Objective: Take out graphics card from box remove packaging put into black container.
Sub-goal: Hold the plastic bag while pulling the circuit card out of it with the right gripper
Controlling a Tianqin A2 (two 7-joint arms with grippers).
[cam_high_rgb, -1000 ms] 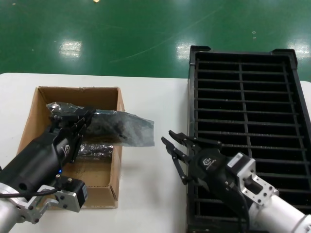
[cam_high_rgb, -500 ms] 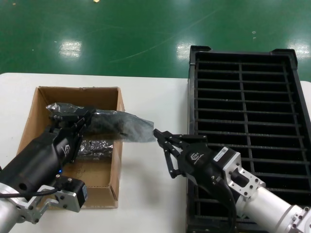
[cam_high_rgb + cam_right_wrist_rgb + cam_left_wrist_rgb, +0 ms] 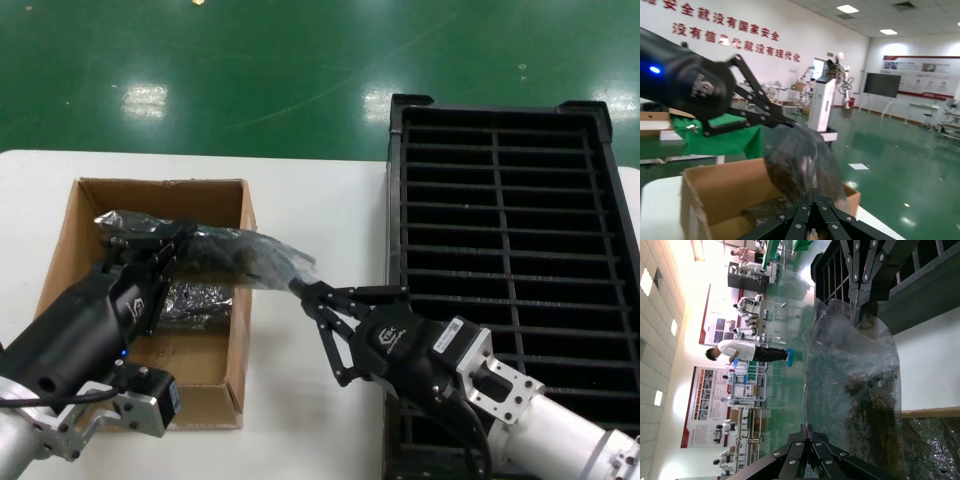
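The packaging (image 3: 255, 262), a crinkled grey-silver bag, is stretched in the air from inside the box (image 3: 243, 340) out over its right wall. A dark shape inside the bag is the graphics card (image 3: 222, 258), also dark through the plastic in the left wrist view (image 3: 875, 410). My left gripper (image 3: 178, 236) is shut on the bag's end over the box (image 3: 807, 429). My right gripper (image 3: 305, 290) is shut on the bag's other end, between the box and the black container (image 3: 393, 230). In the right wrist view the bag (image 3: 800, 165) runs from my jaws (image 3: 813, 194) to the left gripper (image 3: 790, 124).
A second crinkled bag (image 3: 195, 300) lies on the box floor beneath the held one. The slotted black crate's divider (image 3: 497, 200) runs down its middle at the right of the white table (image 3: 320, 200). Green floor lies beyond the table's far edge.
My right gripper, open beside the crate a second ago, has moved left to the free end of the bag and shut on it. The left arm has held still.
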